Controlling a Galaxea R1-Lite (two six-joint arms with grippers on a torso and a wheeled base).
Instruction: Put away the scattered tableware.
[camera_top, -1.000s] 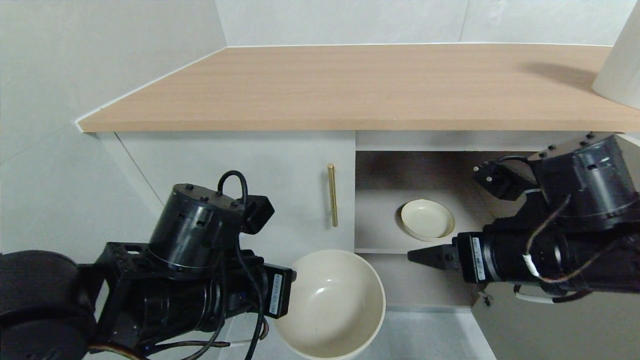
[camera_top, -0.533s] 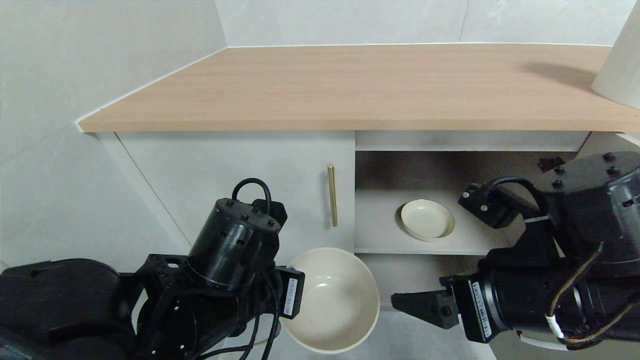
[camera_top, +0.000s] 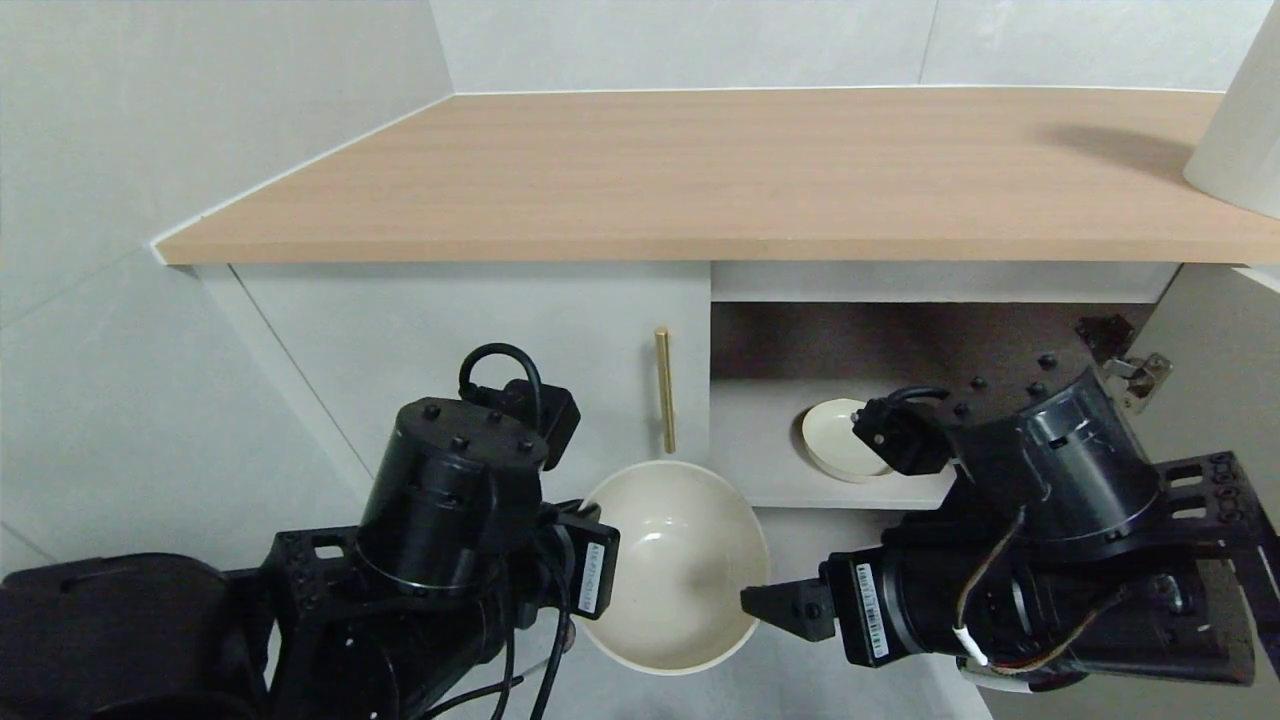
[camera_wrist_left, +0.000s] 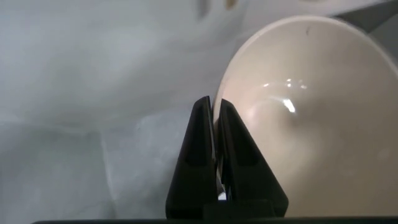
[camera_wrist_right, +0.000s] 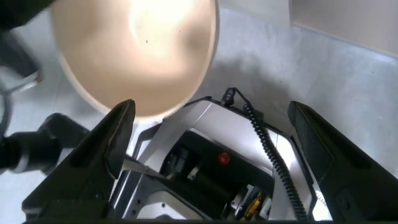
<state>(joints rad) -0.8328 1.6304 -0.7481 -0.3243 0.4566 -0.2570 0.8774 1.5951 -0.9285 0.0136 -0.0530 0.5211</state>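
Observation:
A large cream bowl (camera_top: 665, 560) hangs in front of the lower cabinet, and my left gripper (camera_top: 592, 562) is shut on its left rim. The left wrist view shows the gripper (camera_wrist_left: 216, 121) pinching the rim of the bowl (camera_wrist_left: 305, 118). My right gripper (camera_top: 762, 605) sits just beside the bowl's right rim. In the right wrist view that gripper (camera_wrist_right: 210, 106) stands wide open, with the bowl (camera_wrist_right: 137, 56) just beyond its fingers. A small cream dish (camera_top: 828, 442) lies on the open cabinet's shelf (camera_top: 755, 450), partly hidden by my right wrist.
A wooden countertop (camera_top: 700, 170) runs above the cabinets. The left cabinet door is closed and has a brass handle (camera_top: 664, 390). The right door (camera_top: 1225, 350) is swung open at the far right. A white cylinder (camera_top: 1240, 130) stands on the counter's right end.
The right arm has dropped from in front of the cabinet and moved left to the bowl's right rim. The left arm has shifted right, raising the bowl toward the cabinet.

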